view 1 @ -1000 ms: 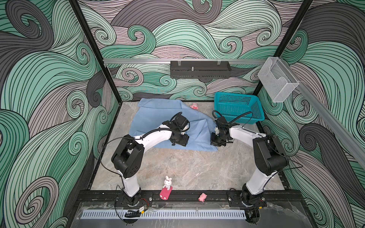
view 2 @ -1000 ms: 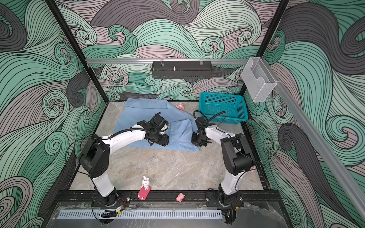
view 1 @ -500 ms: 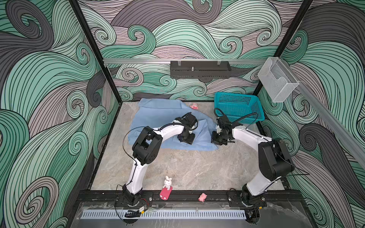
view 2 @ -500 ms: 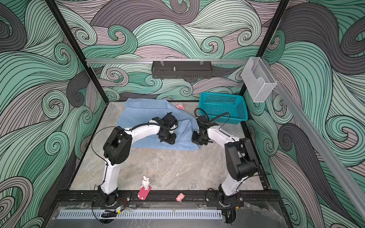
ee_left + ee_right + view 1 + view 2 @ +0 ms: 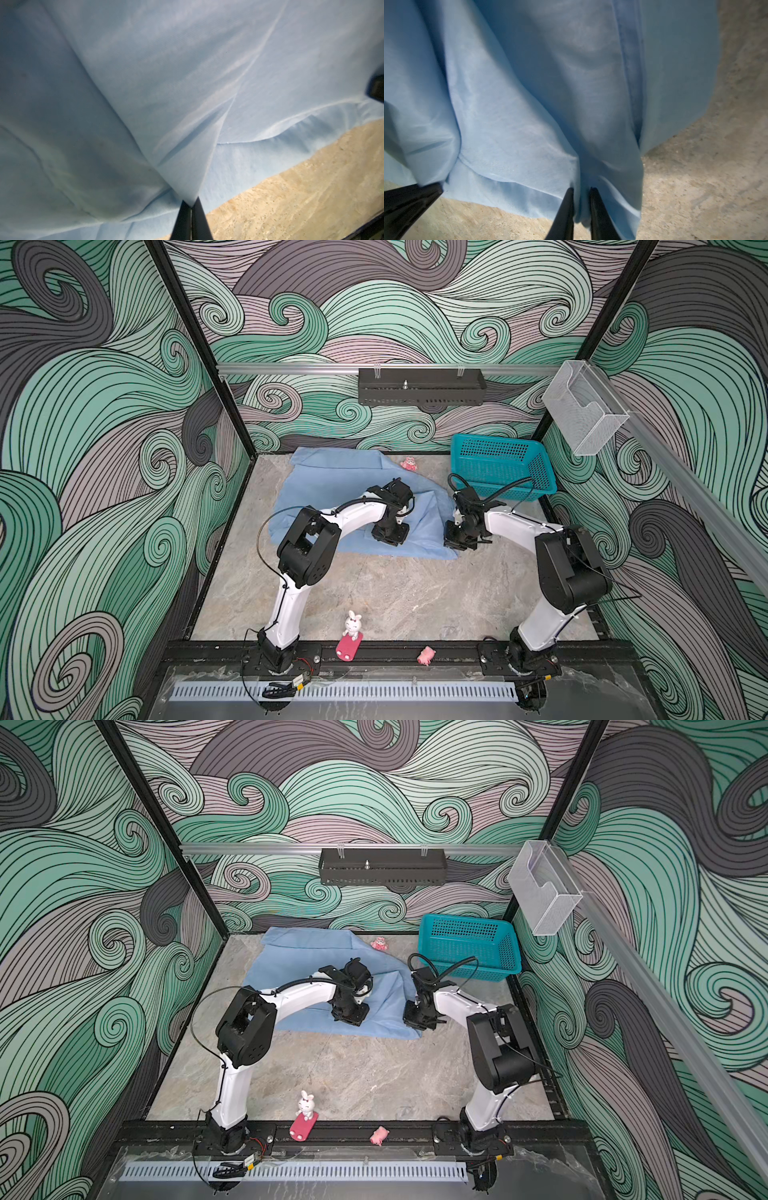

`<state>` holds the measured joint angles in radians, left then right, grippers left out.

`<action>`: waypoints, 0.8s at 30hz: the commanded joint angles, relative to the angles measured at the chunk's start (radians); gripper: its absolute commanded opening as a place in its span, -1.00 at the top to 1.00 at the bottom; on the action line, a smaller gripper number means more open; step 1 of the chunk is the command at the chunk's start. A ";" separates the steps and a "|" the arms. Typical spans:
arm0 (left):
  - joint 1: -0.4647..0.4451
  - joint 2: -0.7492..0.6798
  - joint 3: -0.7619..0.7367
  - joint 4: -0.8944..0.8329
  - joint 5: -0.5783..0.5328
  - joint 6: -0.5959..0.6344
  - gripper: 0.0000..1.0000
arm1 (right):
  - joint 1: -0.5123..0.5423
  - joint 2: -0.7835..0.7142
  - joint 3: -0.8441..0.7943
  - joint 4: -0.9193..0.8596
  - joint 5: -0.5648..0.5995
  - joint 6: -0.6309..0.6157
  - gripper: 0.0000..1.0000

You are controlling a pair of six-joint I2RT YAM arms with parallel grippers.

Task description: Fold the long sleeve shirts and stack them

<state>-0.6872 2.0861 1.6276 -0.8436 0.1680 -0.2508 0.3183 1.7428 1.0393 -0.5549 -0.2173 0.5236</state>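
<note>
The shirt lies spread on the far half of the table, just left of the basket. The left gripper is pinched tight on a raised fold by the shirt's near edge. The right gripper is clamped on bunched cloth at its near-right corner.

tops: high, downward, same whole scene | wrists: close over shirt

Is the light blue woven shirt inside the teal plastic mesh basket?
No, the light blue shirt lies spread on the grey tabletop beside the teal basket.
</note>
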 commanded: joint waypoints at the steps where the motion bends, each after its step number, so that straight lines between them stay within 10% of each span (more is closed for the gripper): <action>1: 0.016 -0.116 0.089 -0.063 -0.020 0.028 1.00 | -0.002 0.025 -0.021 0.007 0.016 -0.012 0.67; 11: 0.173 -0.121 0.250 -0.157 -0.007 0.005 1.00 | -0.005 0.028 -0.032 0.004 0.032 -0.014 0.73; 24: 0.335 0.509 0.960 -0.469 0.135 0.017 1.00 | -0.004 0.002 -0.060 -0.006 0.010 -0.010 0.75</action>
<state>-0.3759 2.5412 2.5282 -1.1931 0.2512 -0.2314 0.3157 1.7542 1.0019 -0.5228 -0.2111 0.5133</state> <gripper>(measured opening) 0.048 0.124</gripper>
